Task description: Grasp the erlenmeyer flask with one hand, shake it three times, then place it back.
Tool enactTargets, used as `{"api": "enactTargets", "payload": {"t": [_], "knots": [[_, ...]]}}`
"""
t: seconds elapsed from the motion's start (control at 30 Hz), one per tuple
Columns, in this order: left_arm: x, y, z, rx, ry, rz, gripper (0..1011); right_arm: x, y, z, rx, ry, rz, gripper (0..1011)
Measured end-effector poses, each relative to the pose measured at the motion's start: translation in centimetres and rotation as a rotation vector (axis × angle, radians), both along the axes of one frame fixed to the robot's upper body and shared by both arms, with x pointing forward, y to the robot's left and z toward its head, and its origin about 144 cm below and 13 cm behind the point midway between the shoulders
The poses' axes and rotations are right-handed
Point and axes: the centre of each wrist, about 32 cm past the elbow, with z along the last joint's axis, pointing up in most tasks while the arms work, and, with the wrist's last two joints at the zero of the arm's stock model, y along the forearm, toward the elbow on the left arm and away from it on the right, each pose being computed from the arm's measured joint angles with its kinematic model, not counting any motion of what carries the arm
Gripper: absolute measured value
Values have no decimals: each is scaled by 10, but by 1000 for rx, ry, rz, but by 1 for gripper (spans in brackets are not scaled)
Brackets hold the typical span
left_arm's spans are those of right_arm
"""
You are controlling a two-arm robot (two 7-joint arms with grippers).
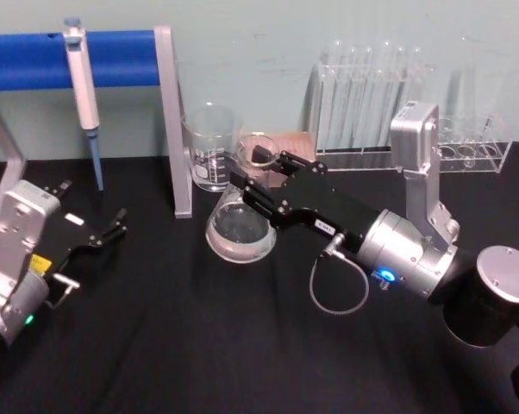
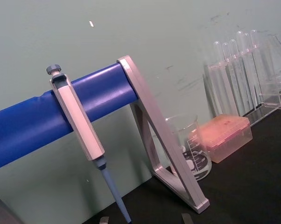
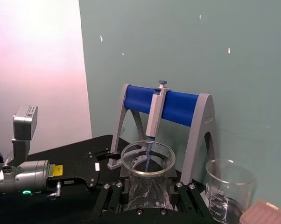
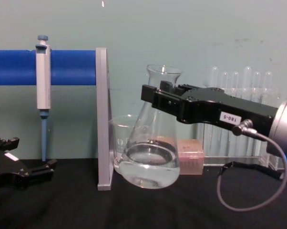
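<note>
Right gripper (image 4: 155, 99), mid-frame, clamps the tilted flask (image 4: 150, 162) by its neck; left gripper (image 4: 19, 172) idles lower left. Shaking likely underway, putting back remains.

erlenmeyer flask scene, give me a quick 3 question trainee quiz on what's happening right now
1. True or false: the right end effector is shut on the neck of the erlenmeyer flask, which is tilted.
2. What hangs on the blue bar? A) a pipette B) a test tube C) a funnel
3. Fill in: the idle end effector parked low beside the pipette is the robot's ____ one.

Key: 1 true; 2 A; 3 left.
</note>
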Motion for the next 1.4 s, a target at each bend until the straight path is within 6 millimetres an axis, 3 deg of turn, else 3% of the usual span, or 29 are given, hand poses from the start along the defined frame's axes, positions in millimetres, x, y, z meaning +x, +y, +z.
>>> {"api": "enactTargets", "payload": {"t": [0.23,0.93,1.13,1.4], "knots": [[0,0,0,0,0,0,1001,2,-7,0,5,0,-52,450],[0,0,0,0,0,0,1001,-11,-83,-3,-7,15,-519,451],[0,0,0,0,0,0,1001,-12,-84,-4,-4,20,-533,451],[0,0,0,0,0,0,1001,-7,-67,-5,3,30,-448,451]]}}
